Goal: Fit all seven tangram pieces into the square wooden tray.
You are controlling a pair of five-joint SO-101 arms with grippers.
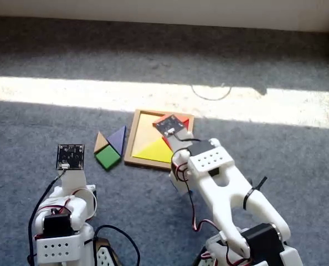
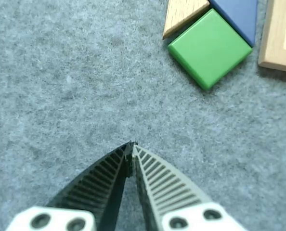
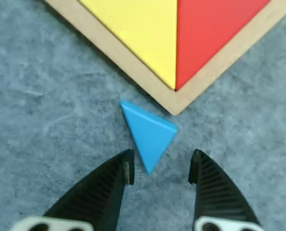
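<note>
Grey carpet (image 1: 153,55) under both arms, a sunlit band (image 1: 98,91) across it beyond the tray (image 1: 132,138). Your right tool (image 3: 162,161) is spread, and the blue triangle (image 3: 150,132) lies on the carpet just ahead, its tip between the fingers. The tray corner is just beyond, with yellow (image 3: 133,29) and red (image 3: 215,29) pieces seated. From above, your right arm (image 1: 225,183) covers that corner. Your left tool (image 2: 133,147) is pressed together on bare carpet. Ahead and to one side sits the green square (image 2: 209,48), with the wooden triangle (image 2: 184,14) and purple piece (image 2: 237,17) cut off at the edge.
</note>
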